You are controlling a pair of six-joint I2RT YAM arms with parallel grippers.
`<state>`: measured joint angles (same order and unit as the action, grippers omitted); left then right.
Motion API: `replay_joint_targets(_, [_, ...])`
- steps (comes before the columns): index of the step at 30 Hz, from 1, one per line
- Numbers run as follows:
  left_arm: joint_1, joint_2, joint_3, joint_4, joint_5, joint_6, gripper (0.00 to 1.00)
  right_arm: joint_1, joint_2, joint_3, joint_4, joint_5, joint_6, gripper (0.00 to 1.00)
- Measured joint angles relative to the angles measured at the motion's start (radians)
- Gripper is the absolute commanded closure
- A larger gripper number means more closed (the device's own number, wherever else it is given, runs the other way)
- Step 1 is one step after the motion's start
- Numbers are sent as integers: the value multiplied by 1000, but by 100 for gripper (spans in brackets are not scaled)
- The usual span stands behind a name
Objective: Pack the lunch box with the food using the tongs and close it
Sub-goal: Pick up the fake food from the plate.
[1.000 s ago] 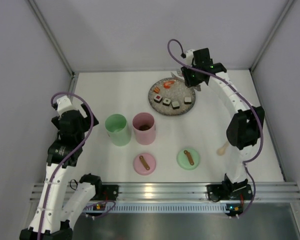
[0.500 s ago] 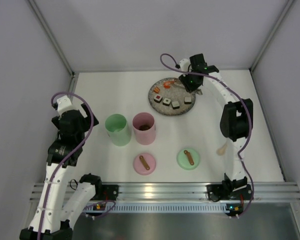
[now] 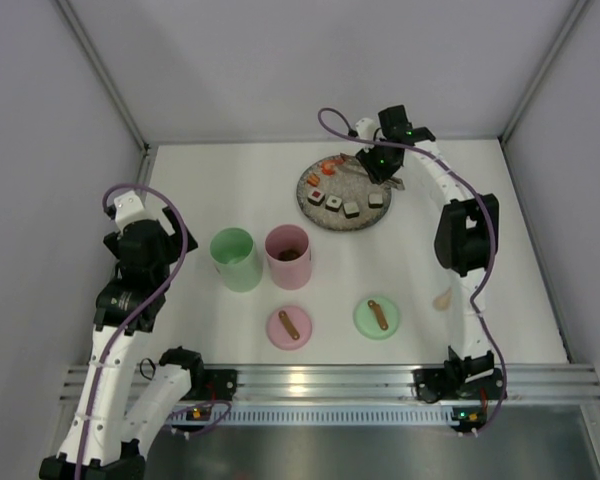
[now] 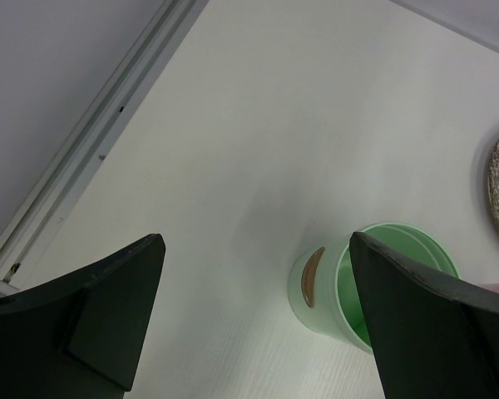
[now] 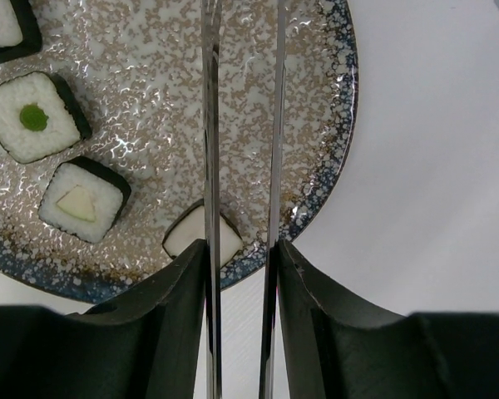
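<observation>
Nearest, the pink lid (image 3: 288, 327) and green lid (image 3: 377, 317) lie off on the table (image 3: 230, 180). Beyond, the green container (image 3: 235, 260) is open and the pink container (image 3: 288, 256) holds brown pieces. The left fingers (image 4: 108, 316) are spread wide, empty. Farthest, the tongs (image 5: 209, 125) are clamped by the right fingers (image 5: 175, 307) over the plate (image 5: 316, 100); most food (image 5: 33, 116) is yet to be packed.

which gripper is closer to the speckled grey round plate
Right. The right gripper, gripping slim silver tongs, hangs over the plate's rim; the left gripper sits far off, beyond the green cup.
</observation>
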<state>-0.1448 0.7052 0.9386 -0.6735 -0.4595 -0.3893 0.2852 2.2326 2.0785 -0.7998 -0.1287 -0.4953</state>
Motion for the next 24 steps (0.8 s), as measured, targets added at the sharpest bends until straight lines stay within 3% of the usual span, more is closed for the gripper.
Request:
replay_joint_targets(9, [0,6,0,0,7,2,1,-4,4,20,-64,-85,-26,68])
replay_joint_targets(24, [-1,6,0,0,14,3,1,-5,3,25,-80,-113,-18,60])
